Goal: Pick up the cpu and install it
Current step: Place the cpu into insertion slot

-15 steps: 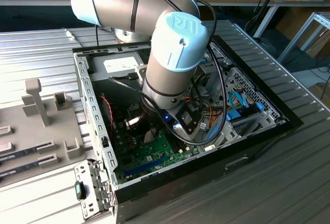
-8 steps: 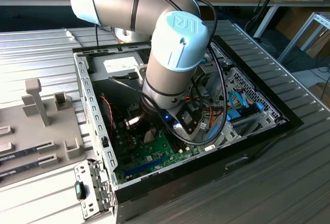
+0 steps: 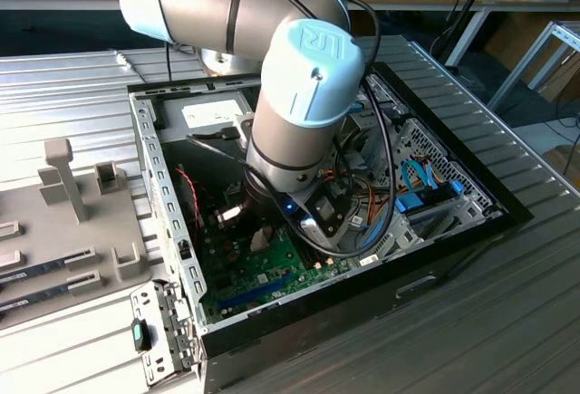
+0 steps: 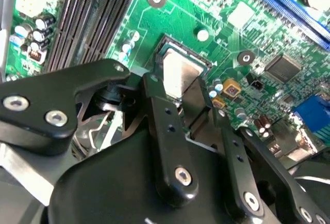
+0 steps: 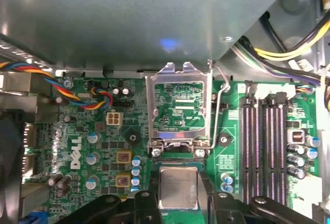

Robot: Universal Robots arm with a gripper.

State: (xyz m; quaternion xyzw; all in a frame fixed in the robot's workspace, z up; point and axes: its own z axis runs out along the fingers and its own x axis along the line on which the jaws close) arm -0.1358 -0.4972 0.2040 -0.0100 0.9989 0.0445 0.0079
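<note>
The cpu (image 5: 178,185) (image 4: 180,69), a small square chip with a silver top, lies flat over the socket of the green motherboard (image 5: 103,147) (image 4: 180,7) (image 3: 272,272). My gripper (image 5: 179,195) (image 4: 178,87) (image 3: 263,231) is down inside the open computer case, its black fingers (image 4: 154,87) pressed against two opposite edges of the chip. The hinged silver socket frame (image 5: 151,105) stands swung open just beyond the chip, with its wire lever (image 5: 219,105) raised beside it.
The case's metal walls (image 3: 159,186) surround the arm. Coloured cables (image 5: 87,92) (image 3: 412,186) run near the board. Memory slots (image 5: 265,147) (image 4: 87,18) lie beside the socket. A grey fixture tray (image 3: 72,195) sits at the exterior view's left.
</note>
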